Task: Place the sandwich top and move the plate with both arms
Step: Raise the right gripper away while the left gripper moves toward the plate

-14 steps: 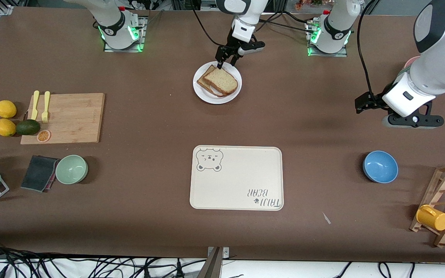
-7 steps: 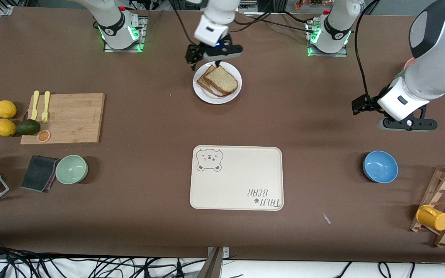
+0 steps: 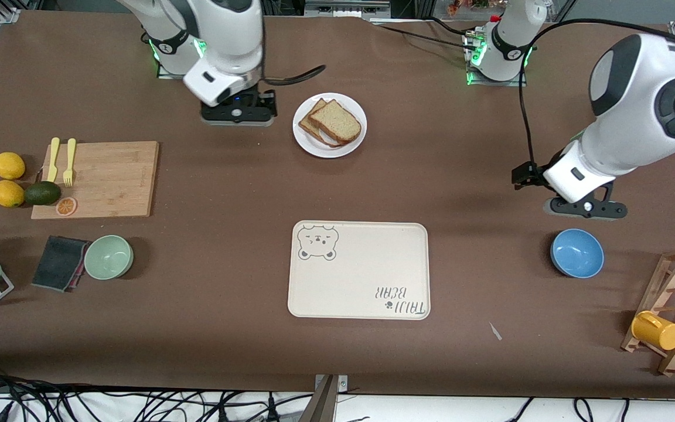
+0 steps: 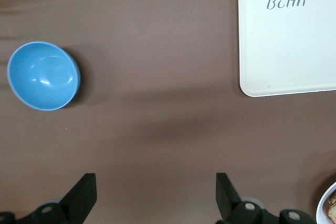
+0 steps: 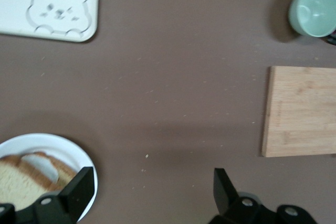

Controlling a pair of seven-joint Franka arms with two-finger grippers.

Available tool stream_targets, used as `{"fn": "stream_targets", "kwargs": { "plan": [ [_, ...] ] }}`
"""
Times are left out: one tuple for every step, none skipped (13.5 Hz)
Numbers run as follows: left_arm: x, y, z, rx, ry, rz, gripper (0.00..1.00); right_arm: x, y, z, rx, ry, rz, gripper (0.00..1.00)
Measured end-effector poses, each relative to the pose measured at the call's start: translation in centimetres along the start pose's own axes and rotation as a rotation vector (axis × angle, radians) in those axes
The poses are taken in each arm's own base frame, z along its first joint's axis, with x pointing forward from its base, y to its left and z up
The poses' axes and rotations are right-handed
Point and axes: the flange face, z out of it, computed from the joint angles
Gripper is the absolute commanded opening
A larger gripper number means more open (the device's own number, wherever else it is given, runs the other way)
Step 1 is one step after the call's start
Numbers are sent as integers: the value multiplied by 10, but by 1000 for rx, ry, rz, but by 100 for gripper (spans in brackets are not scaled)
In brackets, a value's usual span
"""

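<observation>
Beside the plate (image 3: 330, 125) with its two bread slices (image 3: 335, 122), the right tool (image 5: 149, 188) hangs spread and probably nearer than the spread left tool (image 4: 155, 195).

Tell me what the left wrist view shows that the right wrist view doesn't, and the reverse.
Only the left wrist view shows the blue bowl and the tray's lettered corner. Only the right wrist view shows the green bowl, the cutting board, the tray's bear corner, and the sandwich top clearly on the plate. Both show the cream tray, brown table, and their own open gripper: left gripper, right gripper.
</observation>
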Motion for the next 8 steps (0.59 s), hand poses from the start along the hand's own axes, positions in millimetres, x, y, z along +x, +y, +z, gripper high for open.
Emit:
{"fn": "stream_targets", "kwargs": {
  "plan": [
    [3,10,7,-4,-1,17,100,11,23,-1,7,-4,50,100],
    [6,21,14,-8,-6,37,100,23,46,0,27,-21,105,100],
    [8,33,22,-13,-14,58,100,33,68,2,52,-41,154,100],
    [8,46,29,-17,-23,81,100,43,88,4,70,-51,182,100],
    [7,58,33,-20,-31,102,100,51,105,2,83,-48,192,100],
    [5,70,36,-24,-37,123,100,60,122,-3,95,-37,199,100],
    [3,82,40,-27,-44,145,100,67,139,-8,105,-26,201,100],
    [2,93,43,-30,-51,164,100,72,158,-13,119,-25,200,100]
  ]
}}
